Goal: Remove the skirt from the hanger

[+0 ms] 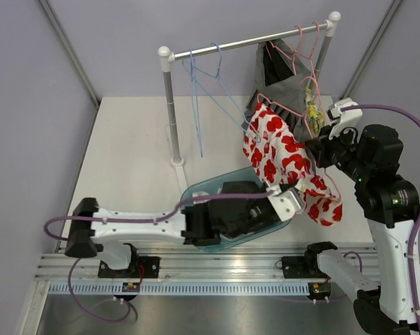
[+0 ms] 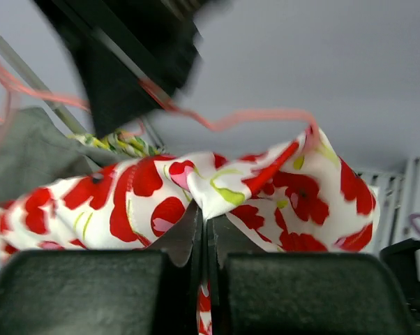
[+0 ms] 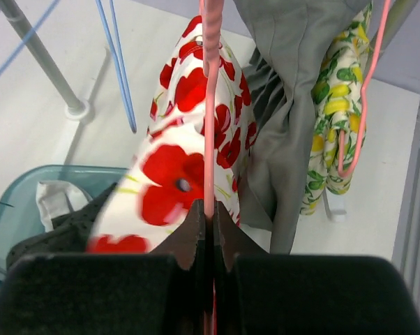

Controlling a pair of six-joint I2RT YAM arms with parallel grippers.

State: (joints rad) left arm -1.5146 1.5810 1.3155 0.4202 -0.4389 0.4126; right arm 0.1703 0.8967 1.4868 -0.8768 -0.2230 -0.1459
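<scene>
The skirt (image 1: 280,150) is white with red poppies and hangs on a pink wire hanger (image 3: 210,105) in front of the rack. My left gripper (image 1: 297,197) is shut on a fold of the skirt's lower edge (image 2: 217,192). My right gripper (image 1: 316,150) is shut on the pink hanger's wire, as the right wrist view (image 3: 210,213) shows, with the skirt (image 3: 189,160) draped below it. In the left wrist view the hanger wire (image 2: 252,117) runs above the cloth.
A white-posted clothes rail (image 1: 245,42) carries a blue wire hanger (image 1: 203,77), a grey garment (image 1: 283,77) and a lemon-print garment (image 1: 312,108) on pink hangers. A teal bin (image 1: 203,188) with dark clothes sits under my left arm.
</scene>
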